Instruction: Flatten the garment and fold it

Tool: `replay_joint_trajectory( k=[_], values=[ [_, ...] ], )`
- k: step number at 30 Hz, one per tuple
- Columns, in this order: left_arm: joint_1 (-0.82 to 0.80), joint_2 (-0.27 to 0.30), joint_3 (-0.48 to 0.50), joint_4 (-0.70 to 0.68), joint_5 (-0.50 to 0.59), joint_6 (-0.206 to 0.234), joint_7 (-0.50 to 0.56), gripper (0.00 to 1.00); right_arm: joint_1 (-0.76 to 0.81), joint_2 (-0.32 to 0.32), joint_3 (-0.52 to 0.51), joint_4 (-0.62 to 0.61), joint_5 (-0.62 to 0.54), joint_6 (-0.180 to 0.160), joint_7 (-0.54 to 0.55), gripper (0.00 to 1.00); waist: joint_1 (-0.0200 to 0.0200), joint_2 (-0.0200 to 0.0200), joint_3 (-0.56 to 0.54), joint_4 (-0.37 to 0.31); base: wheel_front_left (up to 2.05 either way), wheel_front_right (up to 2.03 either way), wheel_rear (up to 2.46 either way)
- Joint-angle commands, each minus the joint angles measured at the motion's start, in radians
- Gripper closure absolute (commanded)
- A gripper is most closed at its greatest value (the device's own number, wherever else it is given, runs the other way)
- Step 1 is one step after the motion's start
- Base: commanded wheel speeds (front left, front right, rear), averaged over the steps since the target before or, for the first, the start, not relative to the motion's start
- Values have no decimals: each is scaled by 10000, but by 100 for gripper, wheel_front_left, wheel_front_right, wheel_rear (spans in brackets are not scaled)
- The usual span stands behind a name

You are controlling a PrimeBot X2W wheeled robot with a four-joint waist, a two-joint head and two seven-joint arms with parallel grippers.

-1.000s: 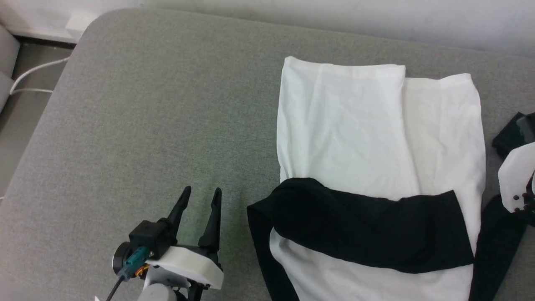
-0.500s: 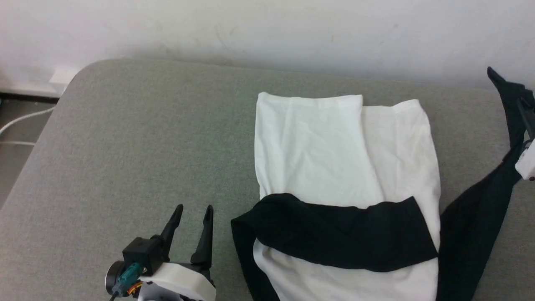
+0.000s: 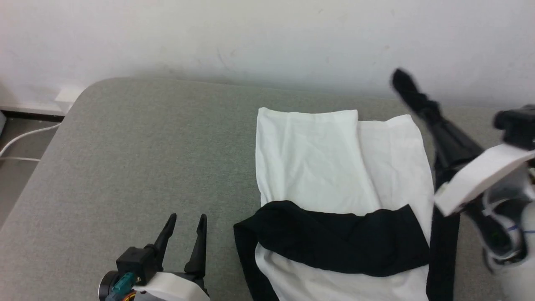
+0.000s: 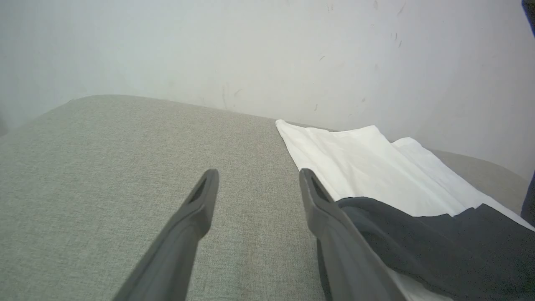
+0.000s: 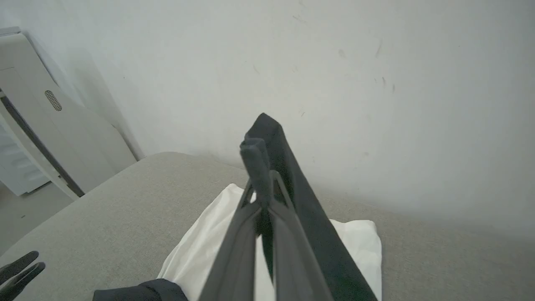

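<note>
The garment (image 3: 334, 167) lies on the grey cushion (image 3: 146, 159), white body spread out, with one black sleeve (image 3: 342, 240) folded across its near part. My right gripper (image 3: 420, 102) is shut on the other black sleeve (image 3: 443, 234), holding it raised above the garment's right edge; the sleeve hangs from the fingers down to the cushion. In the right wrist view the right gripper (image 5: 256, 165) pinches the sleeve's (image 5: 301, 200) end, which pokes past the tips. My left gripper (image 3: 186, 219) stands open and empty over bare cushion left of the garment (image 4: 368, 167); its wrist view shows the left gripper (image 4: 258, 173) beside the folded sleeve (image 4: 439, 242).
A white wall (image 3: 250, 37) runs behind the cushion's far edge. A white cable (image 3: 21, 138) lies on the floor at the left. A white appliance (image 5: 46, 121) stands beyond the cushion's far corner. The cushion's left half is bare.
My right gripper has carried the black sleeve up and leftward, from the cushion's right side to above the garment's right edge. The camera has tilted up. The left gripper has risen a little.
</note>
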Motion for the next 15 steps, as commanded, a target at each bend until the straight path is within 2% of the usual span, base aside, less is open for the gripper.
replay_joint_trajectory(
  k=[1, 7, 15],
  values=[
    [90, 73, 22, 6, -35, 7, -46, 0, 137, 221, 163, -161, -103, -9, 82, 100, 1, 0, 16, 180, 0, 0, 0],
    [37, 53, -77, 68, -61, 9, -46, 0, 413, 1278, 1341, -5, -706, -9, 289, 100, 1, 0, 108, 700, 0, 0, 0],
    [-154, -81, -261, 47, -77, -1, -47, 0, 351, 2152, 2816, 2024, -1230, -9, -171, 100, 1, 0, 378, 1417, 0, 0, 0]
  ],
)
